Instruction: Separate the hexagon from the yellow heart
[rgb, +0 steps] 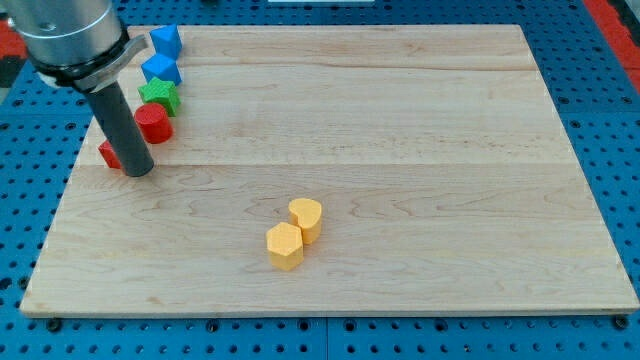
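A yellow hexagon block (284, 246) lies on the wooden board (400, 120) a little left of the view's middle and below it. A yellow heart block (306, 217) touches it at its upper right. My tip (138, 170) rests on the board at the view's left, far up and left of both yellow blocks. It stands right beside a red block (109, 155), which it partly hides.
Near the board's top left edge sits a loose column of blocks: a blue one (166, 41) at the top, another blue one (161, 69), a green one (158, 95), and a red cylinder (153, 122). A blue pegboard (600, 60) surrounds the board.
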